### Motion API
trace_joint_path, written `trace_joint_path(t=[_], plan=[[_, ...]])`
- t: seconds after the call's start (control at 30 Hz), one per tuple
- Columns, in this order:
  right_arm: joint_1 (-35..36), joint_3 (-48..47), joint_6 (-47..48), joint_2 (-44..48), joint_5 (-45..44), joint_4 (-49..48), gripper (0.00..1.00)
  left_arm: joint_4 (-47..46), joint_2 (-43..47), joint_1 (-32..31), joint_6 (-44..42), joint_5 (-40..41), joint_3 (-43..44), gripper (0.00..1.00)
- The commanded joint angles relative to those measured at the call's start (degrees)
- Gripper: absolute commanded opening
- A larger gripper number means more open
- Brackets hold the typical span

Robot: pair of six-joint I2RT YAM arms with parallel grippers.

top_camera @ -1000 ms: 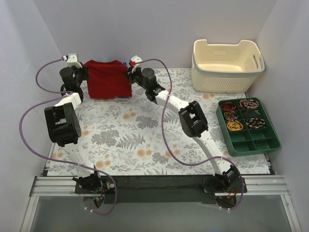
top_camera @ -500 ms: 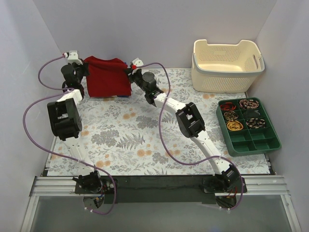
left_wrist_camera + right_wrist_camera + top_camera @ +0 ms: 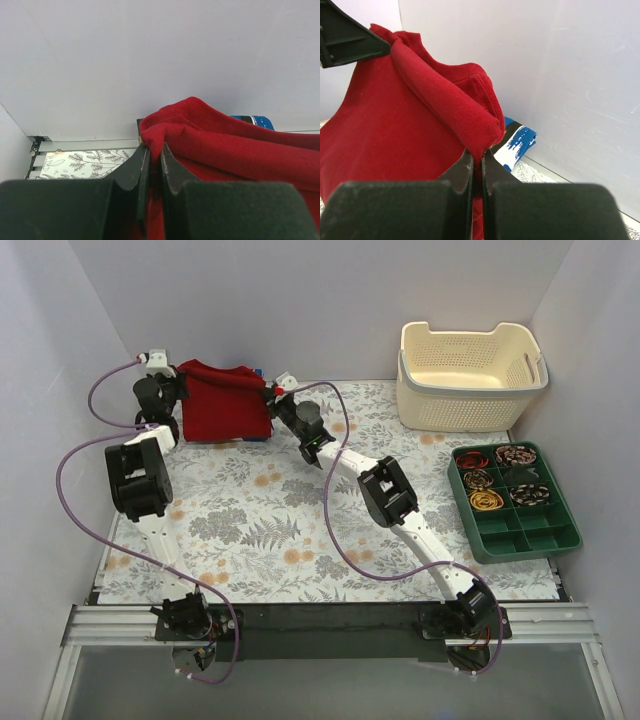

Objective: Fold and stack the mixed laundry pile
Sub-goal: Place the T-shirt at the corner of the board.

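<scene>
The deep red garment [image 3: 223,402] hangs at the far left of the table, held up by both grippers against the back wall. My left gripper [image 3: 177,383] is shut on its left top corner; the left wrist view shows the red cloth [image 3: 225,145] pinched between the jaws. My right gripper [image 3: 272,396] is shut on its right top corner; the red cloth [image 3: 410,125] fills the left half of the right wrist view. The blue printed garment [image 3: 517,142] lies behind and under the red one; only slivers show in the top view [image 3: 258,372] and the left wrist view [image 3: 252,120].
A cream perforated basket [image 3: 470,375] stands at the back right. A green tray [image 3: 512,500] of coiled items sits at the right edge. The floral table cover [image 3: 300,520] spreads across the middle. The white back wall is right behind the garments.
Both grippers have kept the red garment about where it was. The right arm has barely moved, and the cloth now slopes down to the right.
</scene>
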State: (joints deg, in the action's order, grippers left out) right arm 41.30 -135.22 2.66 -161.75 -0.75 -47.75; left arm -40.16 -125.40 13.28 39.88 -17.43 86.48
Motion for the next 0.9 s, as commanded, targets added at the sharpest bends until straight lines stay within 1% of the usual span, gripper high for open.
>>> trace_joint_path(t=[0.0,0.37,0.47,0.5,0.57,0.6,0.67,0.7,0.73,0.77,0.8,0.83,0.87], plan=[[-0.6,-3.6,2.4,-0.9,-3.9,-7.0,0.01,-4.2,-0.9,1.6,-1.1,5.4,4.7,0.0],[-0.6,-5.6,3.2,-4.0,-5.6,-9.6,0.01,-6.0,-6.3,1.5,0.0,6.8,8.6,0.0],[-0.7,-5.9,3.2,-4.5,-7.4,-10.2,0.01,-6.3,-8.0,1.6,0.2,7.0,10.0,0.0],[-0.8,-6.2,3.1,-5.0,-7.6,-10.3,0.03,-6.3,-8.4,1.5,0.4,7.1,10.6,0.0],[-1.0,-7.1,3.0,-5.3,-9.0,-10.2,0.2,-5.3,-9.8,1.5,0.4,7.3,12.7,0.0],[-1.1,-6.6,3.0,-4.8,-9.4,-10.3,0.44,-4.9,-11.1,1.4,0.5,7.5,13.4,0.0],[-1.8,-4.1,2.4,-3.7,-10.5,-10.9,0.66,-4.2,-12.7,1.4,0.5,7.7,15.6,0.0],[-2.1,-3.1,2.4,-1.8,-10.8,-11.1,0.79,-4.0,-14.3,1.4,0.5,7.7,16.4,0.04],[-2.4,-0.1,2.4,-0.8,-10.8,-11.5,0.81,-3.5,-15.1,1.4,-0.1,7.6,18.4,0.11],[-3.1,1.5,2.4,0.5,-10.3,-12.1,0.82,-3.1,-16.1,1.3,-0.6,7.5,19.2,0.23],[-3.4,3.5,2.3,3.3,-10.1,-12.5,0.82,-2.5,-16.8,1.3,-0.7,7.4,20.5,0.42],[-3.7,5.3,2.1,4.9,-9.6,-13.0,0.83,-1.4,-17.6,1.4,-0.6,7.2,21.4,0.51],[-4.1,10.4,2.4,6.5,-7.8,-13.9,0.84,0.2,-17.7,1.3,-0.9,6.5,23.0,0.57]])
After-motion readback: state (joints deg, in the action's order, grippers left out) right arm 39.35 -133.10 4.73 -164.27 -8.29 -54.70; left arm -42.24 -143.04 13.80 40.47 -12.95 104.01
